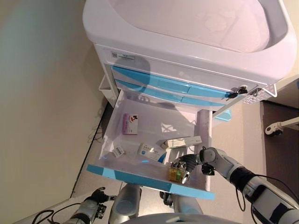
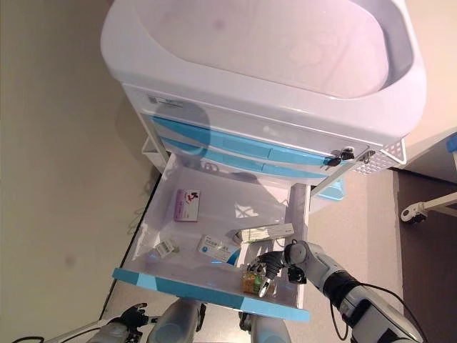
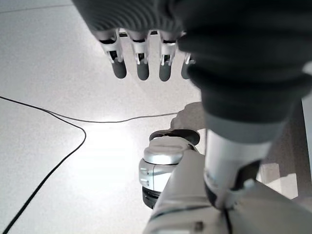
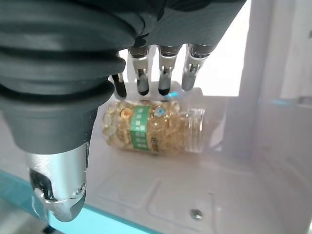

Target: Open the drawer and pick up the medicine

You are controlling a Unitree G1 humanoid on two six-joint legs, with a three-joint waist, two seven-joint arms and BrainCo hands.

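The bottom drawer (image 1: 140,179) of the white cart stands pulled out, its front blue. A clear bottle of yellow capsules (image 4: 151,129) with a green label lies on its side in the drawer's front right corner (image 1: 176,174). My right hand (image 1: 188,163) reaches in from the right and hovers over the bottle. Its fingers (image 4: 165,73) are straight, with their dark tips at the bottle's top edge, and the thumb (image 4: 58,195) stays apart. Nothing is gripped. My left hand (image 1: 96,198) hangs low by the floor, fingers (image 3: 141,58) straight.
Also in the drawer lie a pink and white box (image 1: 130,123), a white and blue box (image 1: 150,151), a small packet (image 1: 118,151) and a long white box (image 1: 183,141). Shut blue drawers (image 1: 159,86) and the cart's top tray (image 1: 187,28) overhang. Keys (image 1: 236,92) hang at the right.
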